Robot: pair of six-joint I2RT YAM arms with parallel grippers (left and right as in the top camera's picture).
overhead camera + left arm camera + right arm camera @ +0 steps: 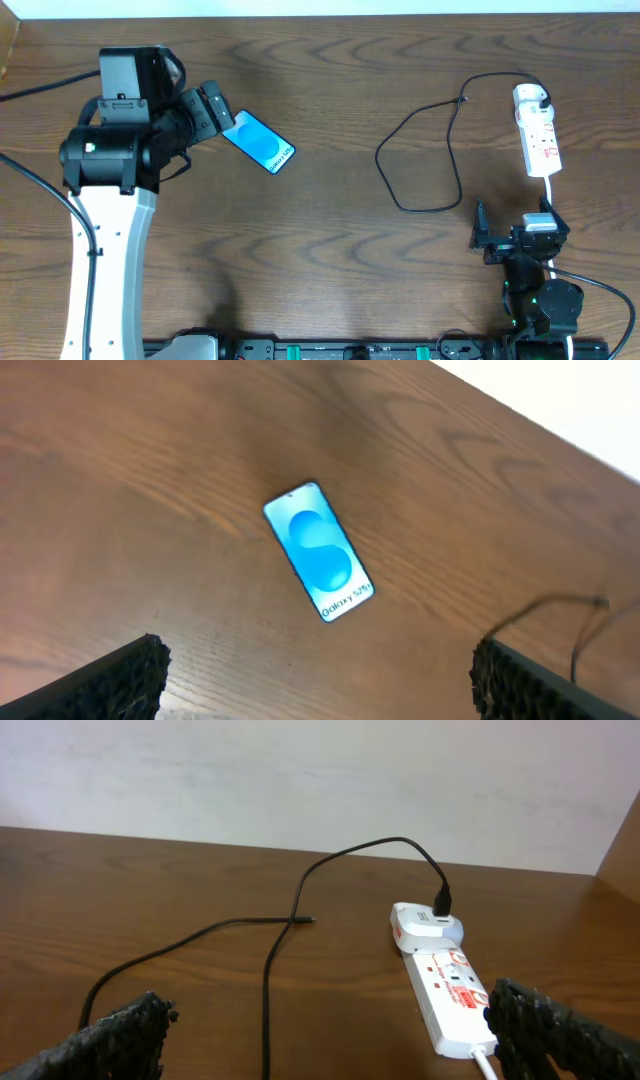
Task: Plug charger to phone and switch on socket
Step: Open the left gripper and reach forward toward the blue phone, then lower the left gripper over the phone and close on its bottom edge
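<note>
Left gripper (pixel 216 113): fingers wide apart and holding nothing; it hangs just up and left of the phone (pixel 262 142), and the left wrist view shows the phone (pixel 318 550) ahead of the open gap.
Phone: flat on the table with its cyan screen lit. Its long axis runs diagonally, and the end with the "Galaxy" text points down and right, away from the left gripper.
Plug tip (pixel 462 100): loose on the table, well to the right of the phone and not connected to it.
Charger cable (pixel 379 160): thin and black, in a slack loop between the phone and the socket.
Right gripper (pixel 515 228): far right of the phone, fingers spread, nothing held.
Adapter (pixel 530 97): white, seated in the end of the socket (pixel 541 143), which is the thing farthest from the phone.
Switch: too small to tell whether it is on or off.
Nearer arm: probably the right for the plug tip, the left for the phone.
Coming move: the tip likely has to travel left to the phone's text end.
</note>
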